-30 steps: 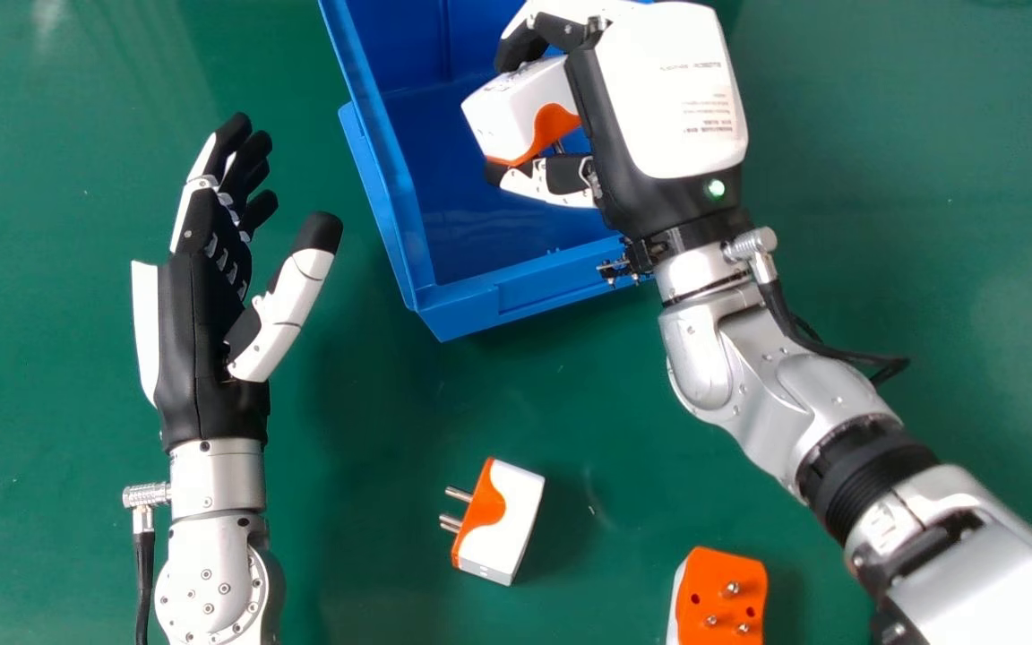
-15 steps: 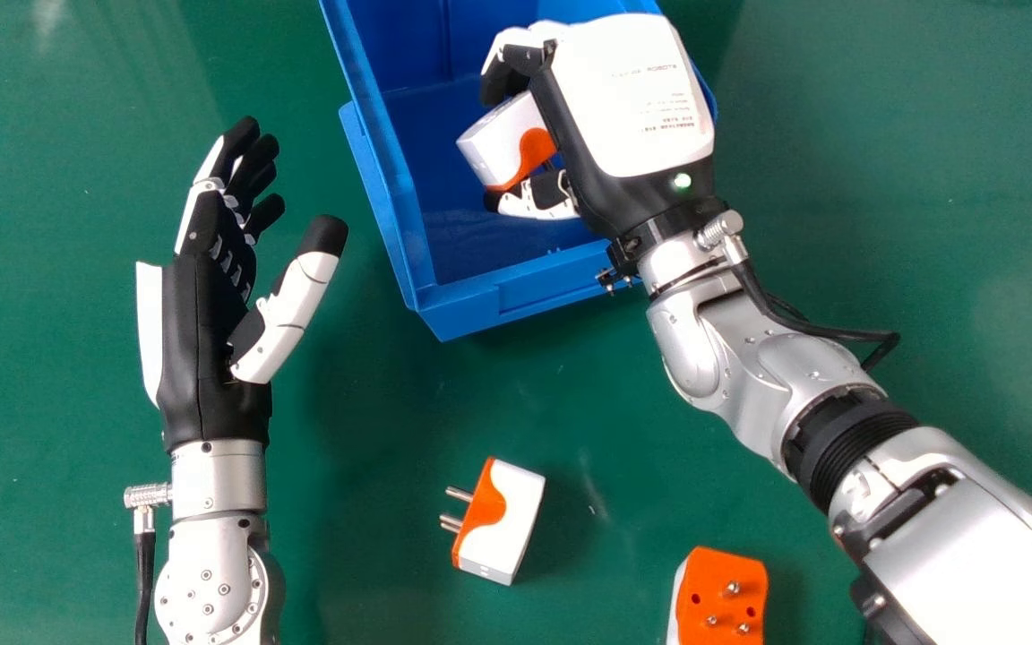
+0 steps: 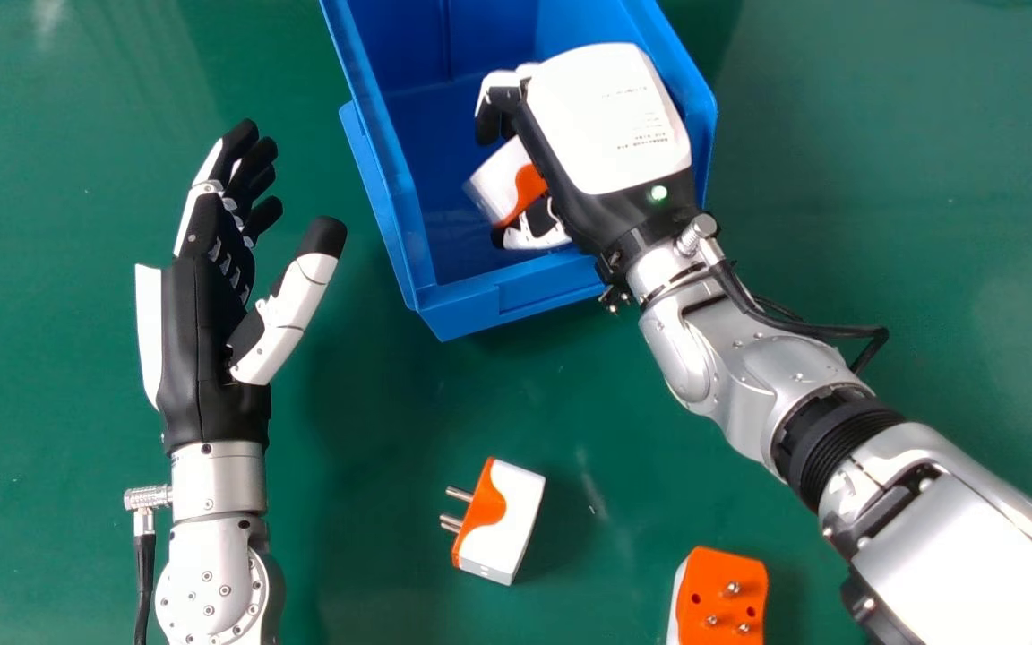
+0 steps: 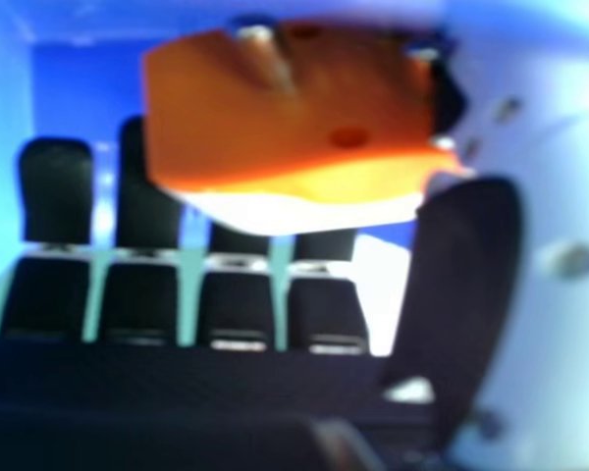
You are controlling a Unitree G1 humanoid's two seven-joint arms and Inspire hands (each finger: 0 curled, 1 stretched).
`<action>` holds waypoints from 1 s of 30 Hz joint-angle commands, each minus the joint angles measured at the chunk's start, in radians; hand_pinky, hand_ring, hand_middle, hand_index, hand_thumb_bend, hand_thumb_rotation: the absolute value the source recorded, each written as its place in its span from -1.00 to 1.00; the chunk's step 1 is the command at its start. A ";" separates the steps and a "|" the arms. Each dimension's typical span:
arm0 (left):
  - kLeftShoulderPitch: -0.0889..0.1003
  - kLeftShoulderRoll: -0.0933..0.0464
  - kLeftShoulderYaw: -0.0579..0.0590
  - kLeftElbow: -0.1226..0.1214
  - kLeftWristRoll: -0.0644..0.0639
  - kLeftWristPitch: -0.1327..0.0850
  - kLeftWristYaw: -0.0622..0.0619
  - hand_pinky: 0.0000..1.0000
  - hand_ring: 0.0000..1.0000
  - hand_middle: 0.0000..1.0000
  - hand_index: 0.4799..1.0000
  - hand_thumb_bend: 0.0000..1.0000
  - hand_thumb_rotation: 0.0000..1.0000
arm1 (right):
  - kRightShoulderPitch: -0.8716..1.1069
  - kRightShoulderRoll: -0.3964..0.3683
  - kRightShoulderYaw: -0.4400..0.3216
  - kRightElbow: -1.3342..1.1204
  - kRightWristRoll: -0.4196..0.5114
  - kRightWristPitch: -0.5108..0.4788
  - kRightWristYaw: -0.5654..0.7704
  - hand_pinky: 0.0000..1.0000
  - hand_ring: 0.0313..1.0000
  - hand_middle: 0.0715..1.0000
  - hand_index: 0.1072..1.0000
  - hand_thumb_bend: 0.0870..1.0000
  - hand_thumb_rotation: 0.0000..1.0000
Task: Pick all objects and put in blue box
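Head view: right hand (image 3: 606, 134), fingers and thumb curled round one adapter (image 3: 504, 181) in blue box (image 3: 534, 291); best lower it before releasing, clear of right wall (image 3: 693, 94). Left hand (image 3: 202, 349) relaxed.

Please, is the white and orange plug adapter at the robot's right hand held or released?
Held: the right hand curls its fingers and thumb round the adapter.

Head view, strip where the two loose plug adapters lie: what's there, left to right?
Left forearm → white-orange adapter, pins toward the left → second adapter, orange pin face up → right forearm.
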 commanded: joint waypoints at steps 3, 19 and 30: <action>-0.009 0.004 -0.006 -0.005 0.011 -0.024 0.007 0.73 0.77 0.75 0.49 0.61 0.07 | -0.036 -0.004 0.016 -0.021 -0.007 0.036 0.003 -0.34 -0.12 -0.06 -0.07 -0.10 -1.00; -0.006 0.006 -0.007 -0.005 0.000 -0.027 -0.007 0.72 0.76 0.74 0.48 0.61 0.07 | -0.008 0.008 0.043 -0.106 -0.017 0.196 0.029 0.63 0.72 0.75 0.49 0.40 -0.90; 0.000 -0.004 -0.006 -0.010 -0.009 -0.028 -0.020 0.73 0.76 0.74 0.49 0.61 0.05 | 0.059 -0.029 -0.007 -0.267 0.008 0.186 -0.037 0.95 0.96 0.97 0.79 0.60 -0.75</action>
